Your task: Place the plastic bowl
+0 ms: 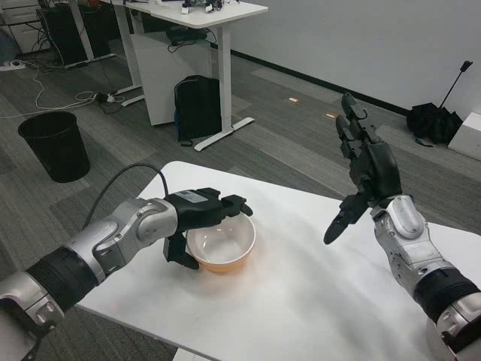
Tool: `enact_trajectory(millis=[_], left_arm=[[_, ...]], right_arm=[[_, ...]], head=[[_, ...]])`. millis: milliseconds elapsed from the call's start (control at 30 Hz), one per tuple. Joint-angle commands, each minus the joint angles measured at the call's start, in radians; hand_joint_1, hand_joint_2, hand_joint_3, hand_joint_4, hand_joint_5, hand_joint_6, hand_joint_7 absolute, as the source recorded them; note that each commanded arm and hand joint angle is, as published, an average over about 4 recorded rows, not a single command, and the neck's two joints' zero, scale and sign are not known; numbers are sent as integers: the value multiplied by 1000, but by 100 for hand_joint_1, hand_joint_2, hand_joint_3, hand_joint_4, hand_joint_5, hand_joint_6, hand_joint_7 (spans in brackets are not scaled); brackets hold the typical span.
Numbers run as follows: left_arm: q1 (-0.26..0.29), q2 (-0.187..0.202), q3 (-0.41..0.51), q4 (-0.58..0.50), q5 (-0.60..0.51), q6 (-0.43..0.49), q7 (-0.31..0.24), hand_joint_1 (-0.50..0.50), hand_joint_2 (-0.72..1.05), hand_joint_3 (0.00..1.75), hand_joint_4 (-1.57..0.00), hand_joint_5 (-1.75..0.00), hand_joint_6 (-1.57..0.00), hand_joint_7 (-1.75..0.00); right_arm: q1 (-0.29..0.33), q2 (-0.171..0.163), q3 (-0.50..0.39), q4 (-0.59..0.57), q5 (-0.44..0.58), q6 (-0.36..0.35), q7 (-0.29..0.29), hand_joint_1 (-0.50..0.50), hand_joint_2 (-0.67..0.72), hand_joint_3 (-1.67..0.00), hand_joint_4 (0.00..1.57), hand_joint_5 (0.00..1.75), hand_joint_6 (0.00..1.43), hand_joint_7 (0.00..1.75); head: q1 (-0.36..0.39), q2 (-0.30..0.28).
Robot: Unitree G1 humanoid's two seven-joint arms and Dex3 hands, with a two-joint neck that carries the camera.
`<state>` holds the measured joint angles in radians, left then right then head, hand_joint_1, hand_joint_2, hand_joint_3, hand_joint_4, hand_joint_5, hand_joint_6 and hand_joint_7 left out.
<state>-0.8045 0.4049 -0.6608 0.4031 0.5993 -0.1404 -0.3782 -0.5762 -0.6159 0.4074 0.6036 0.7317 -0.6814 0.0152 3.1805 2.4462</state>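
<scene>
The plastic bowl [222,244], orange outside and white inside, sits upright and empty on the white table [301,301], near its left edge. My left hand [197,218] is at the bowl's left rim. Its fingers reach over the far rim and its thumb [180,254] goes down the outer wall, so the rim is held between them. My right hand [367,167] is raised above the table's right side, well apart from the bowl, with its fingers spread and nothing in it.
A black waste bin [54,144] stands on the floor at the left. Beyond the table are a white desk [197,15] and a black backpack [198,105]. A black umbrella [434,122] lies by the far wall.
</scene>
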Motion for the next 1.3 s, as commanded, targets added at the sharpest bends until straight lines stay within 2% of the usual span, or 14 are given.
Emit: enact_trajectory(millis=[33, 67, 100, 167, 333, 500, 567, 700, 767, 833, 967, 1100, 1167, 1300], left_arm=[[34, -1, 45, 8, 5, -12, -7, -50, -8, 35, 0, -157, 0, -19], [39, -2, 61, 8, 5, -12, -13, -50, -37, 15, 0, -141, 0, -10], [45, -4, 79, 6, 6, -12, -21, -50, -57, 4, 0, -128, 0, -3], [49, -2, 92, 0, 8, -12, -31, -50, -70, 0, 0, -108, 0, 0], [38, 16, 108, -9, 5, -12, -43, -50, -72, 0, 0, -103, 0, 0], [30, 27, 148, -23, -15, -12, -41, -50, -72, 9, 0, -103, 0, 0], [34, 25, 203, -45, -16, -12, -38, -50, -72, 9, 0, -103, 0, 0], [55, 1, 343, -109, -14, -13, -23, -50, -72, 9, 0, -98, 0, 0], [69, -21, 414, -137, -14, -25, -16, -50, -72, 7, 0, -92, 0, 0], [92, -62, 527, -172, -26, -64, 7, -50, -72, 4, 0, -90, 0, 0], [146, -163, 731, -217, -158, -214, 84, -50, -72, 2, 0, -82, 0, 0], [198, -253, 851, -217, -386, -382, 145, -50, -72, 7, 0, -82, 0, 0], [222, -283, 894, -217, -418, -426, 165, -50, -72, 4, 0, -82, 0, 0], [240, -300, 920, -217, -428, -457, 191, -50, -72, 2, 0, -82, 0, 0]], right_arm=[[15, -2, -9, 2, 6, -12, -3, -33, 69, 0, 0, 0, 0, 0], [15, -1, -9, 3, 6, -12, -3, -33, 68, 0, 0, 0, 0, 0], [15, 0, -10, 5, 6, -12, -3, -33, 66, 0, 0, 0, 0, 0], [15, 1, -10, 7, 6, -12, -3, -33, 66, 0, 0, 0, 0, 0], [15, 5, -12, 13, 6, -12, -3, -33, 66, 0, 0, 0, 0, 0], [15, 10, -12, 15, 8, -12, -3, -33, 66, 0, 0, 0, 0, 0], [15, 12, -12, 15, 8, -12, -4, -32, 66, 0, 0, 0, 0, 0], [14, 17, -13, 15, 8, -12, -4, -32, 66, 0, 0, 0, 0, 0], [14, 18, -15, 15, 7, -12, -4, -32, 66, 0, 0, 0, 0, 0], [15, 22, -18, 15, 6, -12, -4, -31, 68, 0, 0, 0, 0, 0], [11, 30, -23, 15, 6, -12, -4, -31, 68, 0, 0, 0, 0, 0], [7, 37, -35, 5, 6, -12, -4, -32, 66, 0, 0, 0, 0, 0], [7, 39, -43, 0, 6, -12, -4, -32, 66, 0, 0, 0, 0, 0], [2, 43, -50, 0, 5, -12, -4, -32, 66, 0, 0, 0, 0, 0]], head=[[5, -9], [5, -12], [3, -12], [2, -18], [-2, -26], [-3, -26], [-6, -16], [-6, 45], [-11, 92], [-21, 148], [-57, 221], [-74, 253], [-82, 268], [-92, 275]])
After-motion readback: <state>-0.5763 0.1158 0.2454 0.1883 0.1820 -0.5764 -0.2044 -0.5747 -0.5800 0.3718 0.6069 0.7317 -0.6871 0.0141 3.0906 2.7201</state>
